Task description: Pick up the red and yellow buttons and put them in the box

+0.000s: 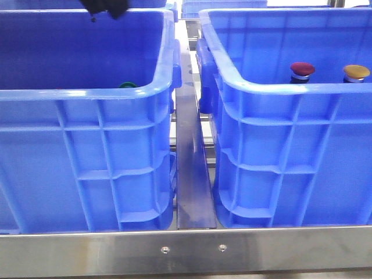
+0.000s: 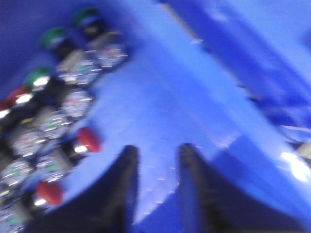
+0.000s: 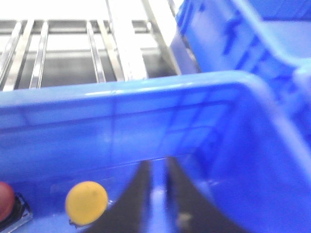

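Left jaws [image 2: 158, 184] parted and empty over red buttons [image 2: 87, 140] lying sideways beside them in the left crate [image 1: 87, 93]; right jaws [image 3: 158, 194] slightly apart, empty, yellow button [image 3: 86, 202] upright just beside.

The left gripper [image 2: 156, 191] hangs inside the left crate [image 1: 87, 93], its fingers apart and empty, with a cluster of buttons [image 2: 53, 116] lying on the floor off to one side of it. The right gripper [image 3: 154, 194] sits inside the right crate [image 1: 279, 90]; the yellow-capped button [image 3: 86, 202] stands just beside its fingers, the red-capped button [image 3: 5, 201] farther out on that same side.
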